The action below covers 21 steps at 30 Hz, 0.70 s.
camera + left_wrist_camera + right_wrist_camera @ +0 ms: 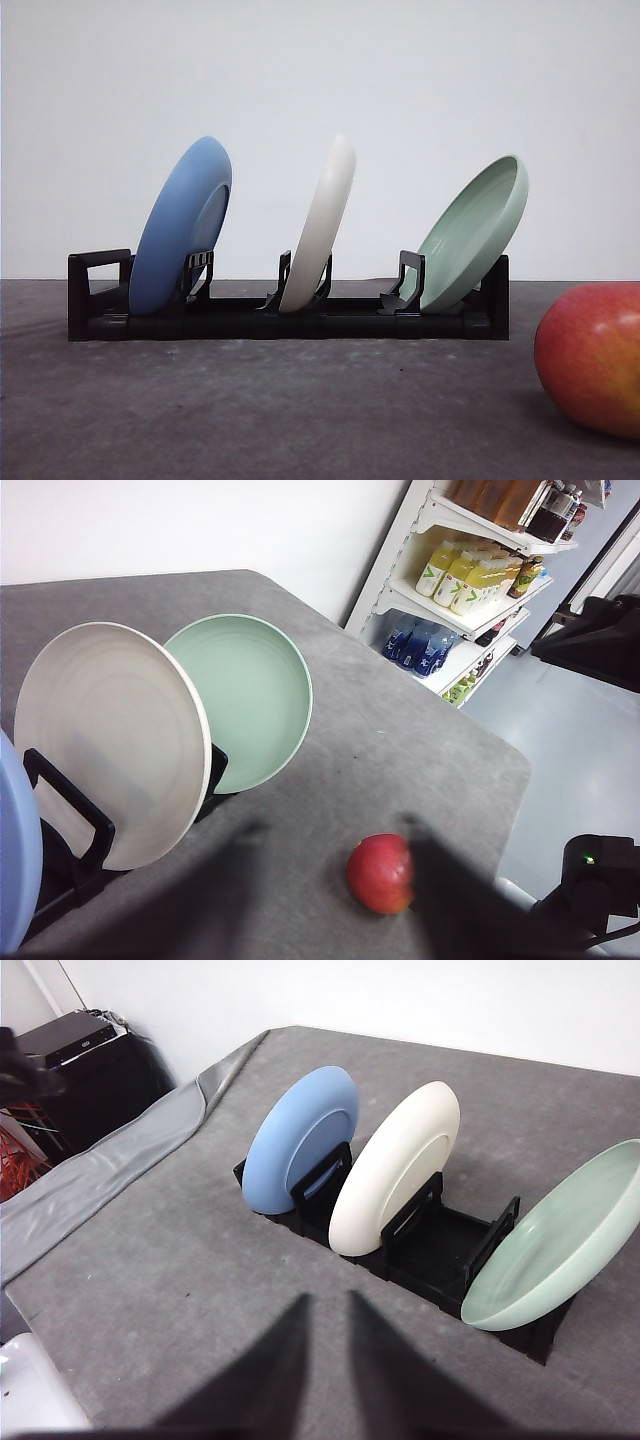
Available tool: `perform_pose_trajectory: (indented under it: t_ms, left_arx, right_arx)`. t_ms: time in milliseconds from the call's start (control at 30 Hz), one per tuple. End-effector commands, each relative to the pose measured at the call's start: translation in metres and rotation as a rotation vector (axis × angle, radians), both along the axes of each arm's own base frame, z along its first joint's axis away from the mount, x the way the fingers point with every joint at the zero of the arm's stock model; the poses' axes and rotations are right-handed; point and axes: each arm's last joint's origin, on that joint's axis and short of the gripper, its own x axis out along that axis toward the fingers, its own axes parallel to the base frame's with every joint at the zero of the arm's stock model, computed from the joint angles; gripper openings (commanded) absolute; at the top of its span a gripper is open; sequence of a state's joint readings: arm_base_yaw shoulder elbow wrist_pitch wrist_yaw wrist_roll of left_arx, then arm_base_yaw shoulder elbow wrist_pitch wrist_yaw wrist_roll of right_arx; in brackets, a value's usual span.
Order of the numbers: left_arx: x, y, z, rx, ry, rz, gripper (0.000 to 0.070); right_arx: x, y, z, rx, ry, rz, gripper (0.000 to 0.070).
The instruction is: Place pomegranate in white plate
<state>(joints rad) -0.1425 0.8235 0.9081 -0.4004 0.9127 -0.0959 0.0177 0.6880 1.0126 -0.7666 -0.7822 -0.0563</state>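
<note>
Judging the pomegranate (pixel 380 873) firm, round, smooth, prone to rolling, I'd grip across its widest middle; both claws are partly open.

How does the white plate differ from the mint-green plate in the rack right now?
The white plate is cream and sits in the black rack's middle slot; the mint-green plate is pale green in the end slot nearest the pomegranate. The white plate stands steeper; the mint-green plate tilts further over. Both rest on edge, empty.
</note>
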Motion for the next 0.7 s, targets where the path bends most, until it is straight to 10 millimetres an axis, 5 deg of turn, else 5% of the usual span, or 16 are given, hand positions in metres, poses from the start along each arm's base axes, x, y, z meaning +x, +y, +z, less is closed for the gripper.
perform_pose_trajectory:
  t_ms: [0, 67, 133, 367, 667]
  left_arx:
    - [0.001, -0.001, 0.006, 0.003, -0.032, -0.006, 0.0616]
    - [0.003, -0.001, 0.005, 0.004, -0.027, -0.005, 0.0656]
    - [0.005, -0.002, 0.003, 0.002, 0.000, 0.010, 0.0651]
    - [0.031, -0.025, -0.013, 0.069, 0.117, 0.080, 0.0631]
    - [0.087, -0.103, -0.029, 0.254, 0.250, 0.112, 0.0623]
  right_arx:
    - [0.000, 0.000, 0.006, -0.007, -0.032, 0.002, 0.0347]
    - [0.000, 0.000, 0.005, -0.002, -0.026, 0.000, 0.0490]
    - [0.000, 0.000, 0.005, -0.002, -0.025, 0.001, 0.0560]
    - [-0.001, 0.001, 0.005, 0.015, 0.002, 0.001, 0.0569]
    - [-0.001, 0.001, 0.005, 0.038, 0.026, -0.009, 0.0568]
